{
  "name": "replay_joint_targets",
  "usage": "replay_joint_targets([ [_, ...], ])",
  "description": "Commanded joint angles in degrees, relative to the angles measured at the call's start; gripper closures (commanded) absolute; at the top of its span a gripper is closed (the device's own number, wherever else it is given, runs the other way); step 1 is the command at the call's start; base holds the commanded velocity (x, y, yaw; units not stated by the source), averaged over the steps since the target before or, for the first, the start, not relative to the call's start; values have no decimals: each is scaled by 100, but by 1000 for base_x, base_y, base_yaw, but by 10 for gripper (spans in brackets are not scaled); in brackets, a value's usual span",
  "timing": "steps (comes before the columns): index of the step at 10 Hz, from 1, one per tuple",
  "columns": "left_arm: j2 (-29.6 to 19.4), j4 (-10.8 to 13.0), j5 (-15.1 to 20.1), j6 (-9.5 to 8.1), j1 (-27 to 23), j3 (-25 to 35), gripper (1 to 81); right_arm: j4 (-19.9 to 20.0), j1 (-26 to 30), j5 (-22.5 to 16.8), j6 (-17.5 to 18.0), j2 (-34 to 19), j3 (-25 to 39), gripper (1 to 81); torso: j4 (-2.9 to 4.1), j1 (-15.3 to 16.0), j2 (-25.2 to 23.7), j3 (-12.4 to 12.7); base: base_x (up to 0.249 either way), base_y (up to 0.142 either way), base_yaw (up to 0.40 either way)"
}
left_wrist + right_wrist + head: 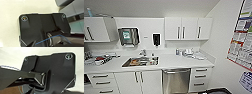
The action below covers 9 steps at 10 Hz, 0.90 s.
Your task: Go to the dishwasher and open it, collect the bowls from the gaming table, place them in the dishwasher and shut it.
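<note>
The dishwasher [176,80] is a brushed steel front with a bar handle along its top, built in under the white counter [181,62], right of the sink. Its door is shut. It stands ahead of me, a little right of centre in the head view. The bowls and the gaming table are out of view. Both wrist views show the robot's own dark plate and jointed bar against a pale surface; the fingers cannot be made out there.
A sink [141,61] with dishes in it is set in the counter left of the dishwasher. White drawers [200,79] flank it on the right, cabinet doors [137,81] on the left. A wall with posters [241,37] closes the right side. A dark object [217,91] lies low at right.
</note>
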Motion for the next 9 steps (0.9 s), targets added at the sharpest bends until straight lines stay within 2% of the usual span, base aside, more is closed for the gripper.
replay_joint_targets([
  [1, -112, -11, 273, 56, -350, 59, 10, -49, 303, -262, -12, -116, 51, 10, 0, 0, 0, 0, 97, 0, 0],
  [9, -121, -11, 273, 56, -350, 59, 10, -49, 303, -263, -12, -116, 77, 10, 0, 2, 5, 0, 93, 0, 0],
])
